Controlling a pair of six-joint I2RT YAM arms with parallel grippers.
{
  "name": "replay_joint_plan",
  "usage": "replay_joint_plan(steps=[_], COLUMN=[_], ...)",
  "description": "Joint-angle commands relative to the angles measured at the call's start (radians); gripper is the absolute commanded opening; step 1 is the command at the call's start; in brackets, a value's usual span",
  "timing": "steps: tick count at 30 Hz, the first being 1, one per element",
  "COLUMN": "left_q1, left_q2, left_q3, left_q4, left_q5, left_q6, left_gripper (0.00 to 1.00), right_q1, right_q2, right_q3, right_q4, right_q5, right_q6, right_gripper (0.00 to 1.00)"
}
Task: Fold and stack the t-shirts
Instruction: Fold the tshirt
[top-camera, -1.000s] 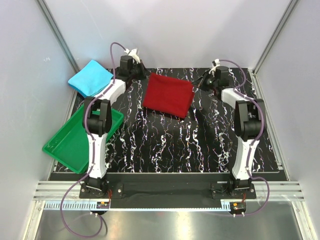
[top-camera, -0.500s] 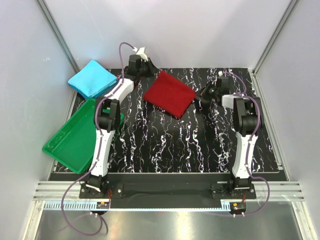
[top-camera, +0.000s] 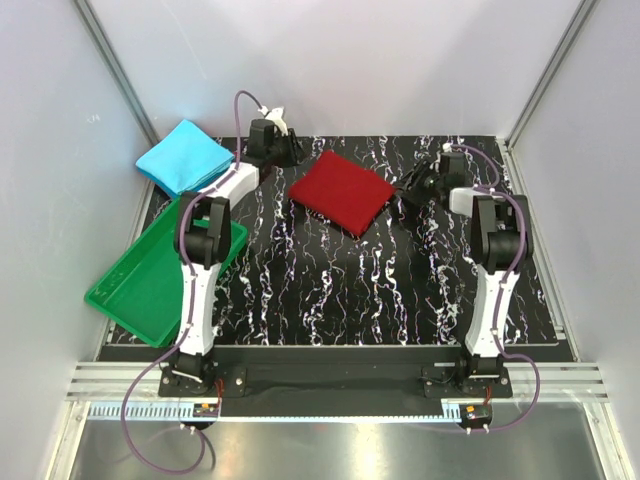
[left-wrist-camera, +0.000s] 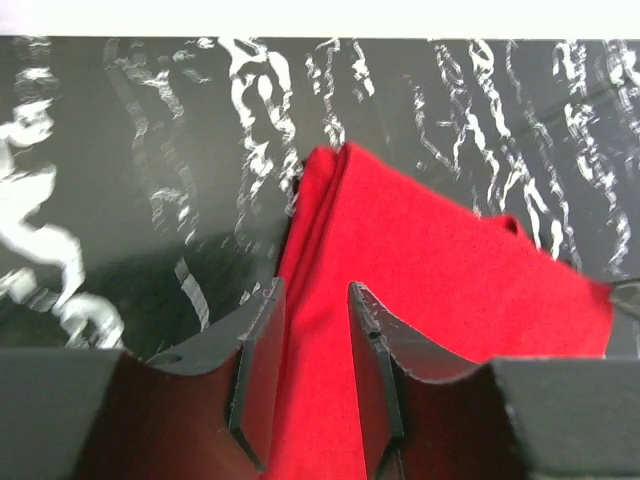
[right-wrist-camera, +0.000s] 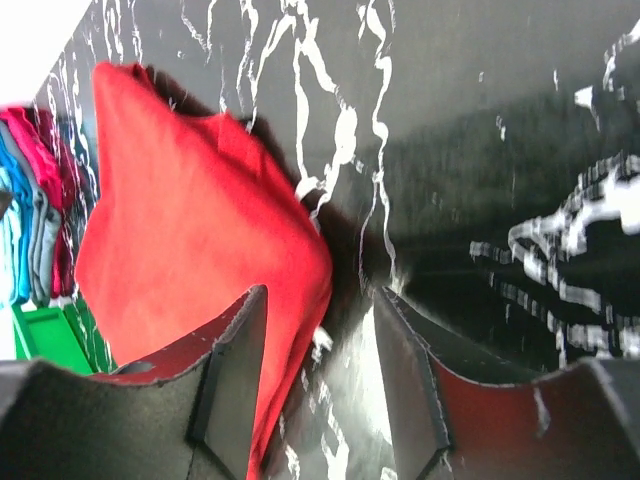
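Dark red t-shirt (top-camera: 341, 192), folded square, lies flat on the marbled desk (top-camera: 330, 290); left jaws stand apart over its edge, right jaws apart beside its corner.

Looks like a robotics lab test cell: plain white panel walls (top-camera: 350, 70) on aluminium framing (top-camera: 112, 62) enclose a black marbled bench (top-camera: 330, 290), left arm (top-camera: 197, 300) and right arm (top-camera: 488, 305) bolted along its near edge.
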Motion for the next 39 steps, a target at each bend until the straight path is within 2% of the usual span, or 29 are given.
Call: replay_joint_plan(steps=[1, 5, 10, 15, 19, 21, 24, 26, 32, 36, 39], left_q1=[-0.015, -0.019, -0.052, -0.116, -0.133, -0.141, -0.156, -0.167, -0.216, -0.243, -0.237], left_q2=[-0.181, -0.177, -0.180, -0.204, -0.244, -0.286, -0.348, -0.382, -0.562, -0.616, -0.584], left_q3=[-0.123, -0.154, -0.200, -0.300, -0.389, -0.436, -0.492, -0.513, -0.504, -0.522, -0.493], left_q4=[0.019, -0.051, -0.100, -0.103, -0.103, -0.126, -0.149, -0.172, -0.285, -0.292, -0.312], left_q5=[-0.077, -0.020, -0.031, -0.164, -0.253, -0.320, -0.373, -0.397, -0.347, -0.365, -0.327], left_q6=[0.096, 0.081, 0.084, 0.089, 0.025, 0.011, -0.006, -0.025, -0.055, -0.052, -0.025], left_gripper=[0.37, 0.30, 0.29, 0.29, 0.31, 0.31, 0.31, 0.31, 0.31, 0.34, 0.37], right_q1=[-0.002, -0.002, 0.040, 0.148, 0.172, 0.155, 0.120, 0.083, 0.074, 0.084, 0.087], right_q2=[-0.141, -0.208, -0.234, -0.164, -0.093, -0.060, -0.046, -0.072, -0.246, -0.294, -0.326], right_q3=[-0.045, -0.069, -0.105, -0.021, 0.013, 0.035, 0.017, -0.011, -0.068, -0.086, -0.111], right_q4=[-0.064, -0.203, -0.201, -0.188, -0.205, -0.346, -0.449, -0.457, -0.524, -0.558, -0.581], right_q5=[0.017, 0.031, -0.046, -0.217, -0.300, -0.230, -0.187, -0.187, -0.122, -0.120, -0.040], right_q6=[-0.044, -0.018, 0.018, 0.019, -0.001, -0.082, -0.130, -0.145, -0.191, -0.194, -0.209], right_gripper=[0.54, 0.52, 0.48, 0.41, 0.37, 0.34, 0.33, 0.33, 0.35, 0.42, 0.48])
